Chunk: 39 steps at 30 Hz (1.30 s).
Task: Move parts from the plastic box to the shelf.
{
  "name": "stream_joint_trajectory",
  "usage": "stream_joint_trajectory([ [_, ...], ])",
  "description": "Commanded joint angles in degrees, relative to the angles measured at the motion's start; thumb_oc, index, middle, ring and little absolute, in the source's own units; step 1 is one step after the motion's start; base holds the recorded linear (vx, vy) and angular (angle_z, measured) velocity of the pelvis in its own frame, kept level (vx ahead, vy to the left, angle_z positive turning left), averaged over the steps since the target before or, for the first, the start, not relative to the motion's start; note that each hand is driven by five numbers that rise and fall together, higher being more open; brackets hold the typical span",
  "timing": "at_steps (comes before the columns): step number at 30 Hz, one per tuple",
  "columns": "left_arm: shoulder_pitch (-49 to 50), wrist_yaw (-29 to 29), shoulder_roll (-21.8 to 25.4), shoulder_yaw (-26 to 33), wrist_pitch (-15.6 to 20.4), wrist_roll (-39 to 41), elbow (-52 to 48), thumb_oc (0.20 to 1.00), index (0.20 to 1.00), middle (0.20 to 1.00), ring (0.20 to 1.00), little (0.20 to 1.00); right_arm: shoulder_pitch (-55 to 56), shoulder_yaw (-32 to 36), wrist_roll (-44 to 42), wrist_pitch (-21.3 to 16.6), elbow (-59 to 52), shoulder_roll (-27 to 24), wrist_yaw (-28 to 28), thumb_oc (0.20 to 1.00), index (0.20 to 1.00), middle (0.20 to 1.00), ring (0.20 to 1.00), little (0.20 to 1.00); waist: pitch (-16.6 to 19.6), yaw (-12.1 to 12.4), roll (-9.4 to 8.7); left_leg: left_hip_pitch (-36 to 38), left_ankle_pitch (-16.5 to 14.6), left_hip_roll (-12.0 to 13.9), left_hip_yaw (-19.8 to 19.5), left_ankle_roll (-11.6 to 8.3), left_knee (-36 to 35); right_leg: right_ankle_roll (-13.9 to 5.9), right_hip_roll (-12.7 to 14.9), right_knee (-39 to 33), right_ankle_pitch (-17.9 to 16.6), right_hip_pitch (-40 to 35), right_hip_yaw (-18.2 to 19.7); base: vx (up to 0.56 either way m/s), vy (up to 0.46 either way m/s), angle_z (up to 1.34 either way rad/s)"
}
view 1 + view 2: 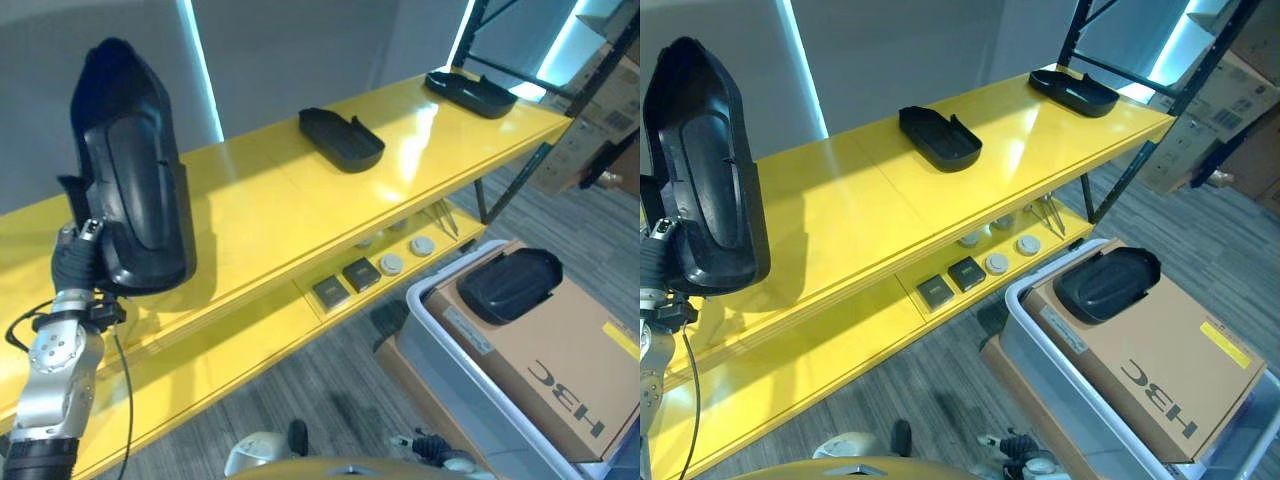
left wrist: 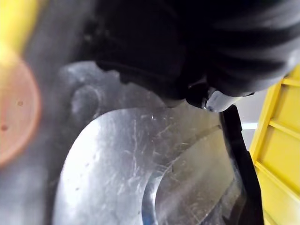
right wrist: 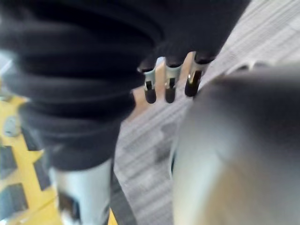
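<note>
My left hand point(image 1: 78, 262) holds a large black plastic part point(image 1: 130, 170) upright over the left end of the yellow shelf point(image 1: 300, 215), gripping its lower edge. In the left wrist view the part's glossy inner face point(image 2: 140, 164) is very close. Two more black parts point(image 1: 341, 138) point(image 1: 470, 92) lie on the shelf's top board. Another black part point(image 1: 510, 284) rests on a cardboard box point(image 1: 560, 370) inside the grey plastic box point(image 1: 440, 330) at lower right. My right hand point(image 3: 169, 86) hangs open above the floor beside that box.
The lower shelf board carries small dark square pieces point(image 1: 346, 282) and round discs point(image 1: 405, 255). A black shelf post point(image 1: 520, 180) slants down at the right, with stacked cartons point(image 1: 600, 100) behind it. Bare yellow board point(image 1: 250, 190) lies between the held part and the nearest lying part.
</note>
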State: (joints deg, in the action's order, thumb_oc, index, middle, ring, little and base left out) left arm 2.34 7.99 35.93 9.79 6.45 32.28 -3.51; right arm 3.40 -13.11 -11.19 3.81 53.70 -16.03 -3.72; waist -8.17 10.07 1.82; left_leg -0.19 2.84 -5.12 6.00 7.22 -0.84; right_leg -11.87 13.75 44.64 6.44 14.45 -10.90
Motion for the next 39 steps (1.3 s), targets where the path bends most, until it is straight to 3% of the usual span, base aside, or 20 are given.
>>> stream_joint_trajectory([
  [1,-5.3,0.3,0.9,0.6,4.4,-1.5,-3.5,0.2,0.2,0.2,0.2,0.2,2.4,-0.6,0.0,-1.5,2.7,-0.7,1.5,1.0,1.0,1.0,1.0,1.0,1.4,-2.9,0.51,0.5,-5.3,-0.1,-4.9,-2.67,-0.1,1.03,-4.1,-18.3,-11.0,-3.6,0.4,0.16,-0.343,1.31],
  [3,-8.7,1.6,0.5,-2.6,2.9,-2.7,-3.2,0.2,0.2,0.2,0.2,0.2,2.2,0.1,-0.4,-3.3,5.5,-0.7,2.1,1.0,1.0,1.0,1.0,1.0,1.3,-5.1,-0.78,1.1,-5.7,-0.2,-9.9,-3.73,0.0,0.53,-5.5,-30.5,-11.8,-5.2,7.1,0.21,-0.374,1.92],
  [4,-10.2,2.2,0.1,-4.5,2.0,-3.2,-3.1,0.2,0.2,0.2,0.2,0.2,2.1,0.7,-0.4,-3.5,6.6,-0.6,2.4,1.0,1.0,1.0,1.0,1.0,1.5,-6.2,-1.27,1.4,-6.2,0.0,-12.7,-4.09,0.1,0.11,-6.6,-34.6,-11.9,-6.1,10.9,0.23,-0.346,1.59],
  [5,-10.5,2.1,-0.2,-5.1,2.0,-3.6,-2.8,0.2,0.2,0.2,0.2,0.2,2.1,0.9,-0.4,-3.4,6.9,-0.5,2.3,1.0,1.0,1.0,1.0,1.0,1.5,-6.5,-1.47,1.5,-6.6,0.1,-13.9,-4.13,0.5,-0.03,-6.9,-35.0,-11.8,-6.2,12.1,0.22,-0.313,1.31],
  [7,-10.7,2.7,-1.4,-5.7,0.1,-5.2,-3.8,0.2,0.2,0.2,0.2,0.2,1.9,1.2,0.2,-2.5,7.2,-0.8,3.2,1.0,1.0,1.0,1.0,1.0,2.0,-6.4,-1.74,2.2,-5.3,2.0,-14.2,-5.59,-1.2,0.96,-7.9,-37.7,-9.3,-9.4,11.2,0.18,-0.338,1.76],
  [8,-11.3,3.9,-1.9,-6.5,-1.3,-5.9,-3.8,0.2,0.2,0.2,0.2,0.2,1.7,0.7,0.8,-3.0,8.6,-1.0,4.2,1.0,1.0,1.0,1.0,1.0,2.5,-5.8,-2.16,1.8,-4.1,3.8,-13.6,-7.25,-1.5,1.73,-8.5,-39.8,-7.8,-12.0,9.1,0.18,-0.516,1.18],
  [11,-12.1,5.9,-3.2,-6.7,-4.5,-7.1,-3.4,0.2,0.2,0.2,0.2,0.2,1.6,-1.8,1.0,-2.0,7.7,-1.7,4.3,1.0,1.0,1.0,1.0,1.0,2.9,-5.6,-3.12,0.2,-2.0,7.4,-10.8,-9.94,-1.6,3.56,-10.6,-42.6,-6.5,-14.6,6.9,0.1,-0.39,0.25],
  [16,-12.1,5.9,-3.3,-6.5,-5.1,-7.2,-3.4,0.2,0.2,0.2,0.2,0.2,1.8,-2.0,0.9,-1.3,7.1,-2.0,4.2,1.0,1.0,1.0,1.0,1.0,3.0,-5.7,-3.12,-0.2,-1.2,8.2,-10.0,-10.52,-1.9,3.86,-10.9,-43.1,-6.4,-14.8,6.3,0.0,-0.119,-0.05],
  [17,-14.2,3.8,-3.2,-6.3,-9.4,-9.9,-1.0,0.2,0.2,0.2,0.2,0.2,2.4,-1.8,1.7,1.3,5.4,-4.1,3.9,1.0,1.0,1.0,1.0,1.0,2.0,-7.0,-3.19,-5.6,2.5,11.9,-2.1,-12.75,-0.1,4.98,-11.9,-45.5,-6.0,-17.2,3.3,-0.05,-0.345,0.1],
  [19,-16.4,2.3,-2.4,-7.2,-11.1,-11.6,2.0,0.2,0.2,0.2,0.2,0.2,2.9,-1.2,2.1,2.2,4.8,-5.1,4.4,1.0,1.0,1.0,1.0,1.0,2.4,-9.0,-3.35,-6.2,1.7,13.3,2.9,-12.35,2.7,5.43,-11.3,-45.9,-6.3,-16.5,1.1,-0.05,-0.209,0.74],
  [20,-16.5,2.3,-2.4,-7.2,-11.1,-11.6,2.1,0.2,0.2,0.2,0.2,0.2,2.9,-1.2,2.1,2.2,4.8,-5.1,4.4,1.0,1.0,1.0,1.0,1.0,2.4,-9.0,-3.34,-6.3,1.5,13.4,2.8,-12.35,3.0,5.42,-11.3,-45.9,-6.3,-16.4,1.1,-0.02,0.027,0.89],
  [21,-19.4,3.0,-1.0,-9.1,-13.5,-12.9,6.1,0.2,0.2,0.2,0.2,0.2,3.2,-1.0,2.8,2.3,5.1,-5.9,5.1,1.0,1.0,1.0,1.0,1.0,2.8,-10.9,-3.3,-3.9,-1.2,12.7,5.4,-11.41,4.6,5.34,-10.5,-45.4,-6.3,-15.5,0.3,0.0,0.057,0.36],
  [27,-29.6,4.4,1.8,-16.4,-22.0,-12.2,22.3,0.2,0.2,0.2,0.2,0.2,4.0,-2.4,2.5,0.9,8.3,-6.0,6.1,1.0,1.0,1.0,1.0,1.0,4.4,-14.8,-1.05,2.3,-1.0,11.8,8.2,-11.59,-1.6,4.9,-11.0,-44.8,-6.3,-15.0,-0.1,0.07,0.077,0.29],
  [33,-36.7,6.6,0.2,-21.9,-22.4,-15.0,38.7,0.2,0.2,0.2,0.2,0.2,4.3,-5.2,3.4,2.7,7.5,-5.6,6.3,1.0,1.0,1.0,1.0,1.0,5.0,-17.4,-0.25,3.9,-1.7,10.8,8.3,-11.44,-2.6,4.1,-10.9,-44.5,-6.0,-15.0,2.4,0.07,0.053,0.0],
  [39,-39.5,10.3,-2.9,-22.8,-23.7,-15.7,46.7,0.2,0.2,0.2,0.2,0.2,4.8,-6.2,4.1,3.3,6.7,-4.9,6.7,1.0,1.0,1.0,1.0,1.0,4.6,-19.6,0.1,5.1,-2.7,10.0,9.5,-10.48,-2.9,3.75,-10.8,-44.0,-6.0,-14.8,4.5,0.06,0.023,-0.13],
])
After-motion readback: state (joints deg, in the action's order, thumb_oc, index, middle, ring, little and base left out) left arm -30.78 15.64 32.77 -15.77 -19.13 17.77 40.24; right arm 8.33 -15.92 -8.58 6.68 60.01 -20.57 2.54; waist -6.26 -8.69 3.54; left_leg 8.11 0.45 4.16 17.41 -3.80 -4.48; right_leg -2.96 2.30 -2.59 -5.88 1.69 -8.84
